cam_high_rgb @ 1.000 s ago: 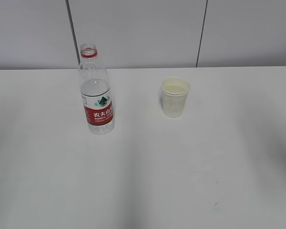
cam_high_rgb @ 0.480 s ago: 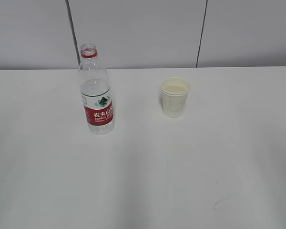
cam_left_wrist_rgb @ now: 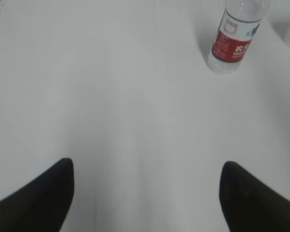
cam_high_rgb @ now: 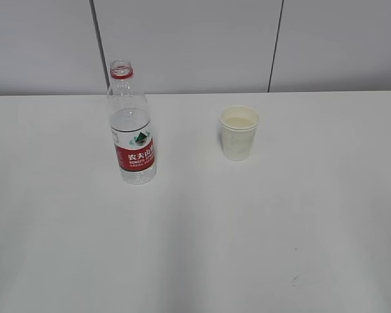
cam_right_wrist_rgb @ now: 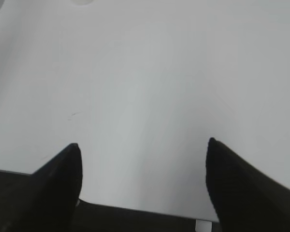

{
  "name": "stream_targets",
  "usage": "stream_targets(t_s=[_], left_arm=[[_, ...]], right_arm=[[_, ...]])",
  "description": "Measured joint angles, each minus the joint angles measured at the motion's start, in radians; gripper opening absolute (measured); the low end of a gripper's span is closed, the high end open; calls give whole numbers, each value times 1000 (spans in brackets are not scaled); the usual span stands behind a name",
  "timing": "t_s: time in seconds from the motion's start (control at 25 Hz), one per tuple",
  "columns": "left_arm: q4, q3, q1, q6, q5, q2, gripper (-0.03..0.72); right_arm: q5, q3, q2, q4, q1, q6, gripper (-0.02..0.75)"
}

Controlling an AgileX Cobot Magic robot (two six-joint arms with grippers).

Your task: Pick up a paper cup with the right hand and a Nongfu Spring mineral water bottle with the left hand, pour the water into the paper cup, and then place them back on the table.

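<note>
Clear plastic bottle (cam_high_rgb: 131, 127) & tapered paper cup (cam_high_rgb: 238, 133) upright, matte table (cam_high_rgb: 202, 241); both jaws wide

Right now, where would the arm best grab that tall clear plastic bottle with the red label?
Probably around the middle of the tall clear plastic bottle with the red label, at or just above the label, where the body is straight and round. It stands upright and uncapped, so a level approach from the near left side, fingers on either side, should keep it from tipping. The small off-white paper cup stands apart on the right.
</note>
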Motion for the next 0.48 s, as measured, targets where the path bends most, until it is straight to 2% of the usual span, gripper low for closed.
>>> stream_targets(t_s=[0.2, 0.48], left_arm=[[0, 0, 0, 0, -12, -140, 563], [0, 0, 0, 0, -13, -150, 563]], right_arm=[[-4, 0, -107, 2, 0, 0, 590], [-65, 13, -202, 9, 0, 9, 589]])
